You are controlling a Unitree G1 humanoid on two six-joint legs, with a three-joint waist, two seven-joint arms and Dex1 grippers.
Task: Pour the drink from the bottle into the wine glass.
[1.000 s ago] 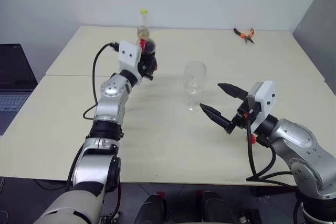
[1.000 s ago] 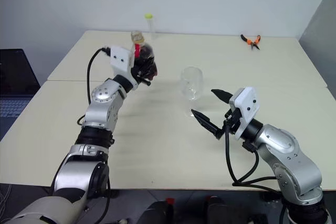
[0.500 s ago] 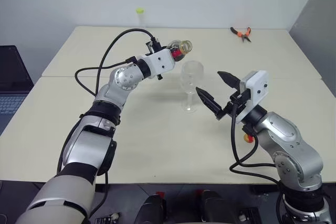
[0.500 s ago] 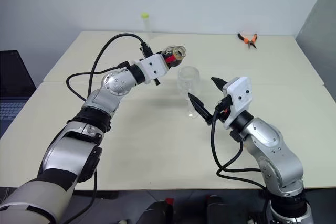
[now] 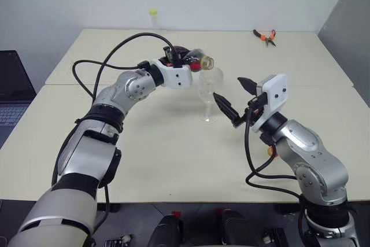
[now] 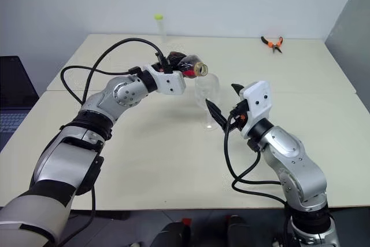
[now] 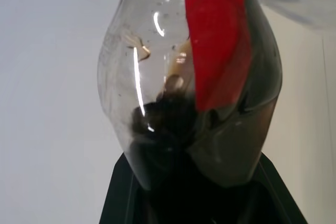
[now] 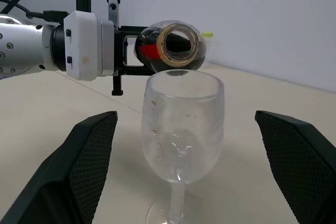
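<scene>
My left gripper (image 5: pixel 180 56) is shut on the bottle (image 5: pixel 195 61), a small clear one with a red label and no cap on it. The bottle lies almost level, its open mouth (image 8: pixel 175 45) just above the rim of the wine glass (image 5: pixel 209 87). The dark drink (image 7: pixel 210 145) pools in the bulbous base, between the fingers. The glass stands upright on the table and its bowl (image 8: pixel 182 111) looks clear. My right gripper (image 5: pixel 228 88) is open beside the glass, one finger (image 8: pixel 79 171) on each side of the stem, not touching it.
A slim clear tube with a yellow-green cap (image 5: pixel 153 19) stands at the table's far edge. Orange-handled pliers (image 5: pixel 266 36) lie at the far right. A laptop (image 5: pixel 11 93) sits off the table's left side. The cream table (image 5: pixel 173 154) has a seam across its left half.
My left gripper rolled the bottle from upright to nearly level and carried it right, over the glass rim. My right gripper moved in closer to the glass and stayed open.
</scene>
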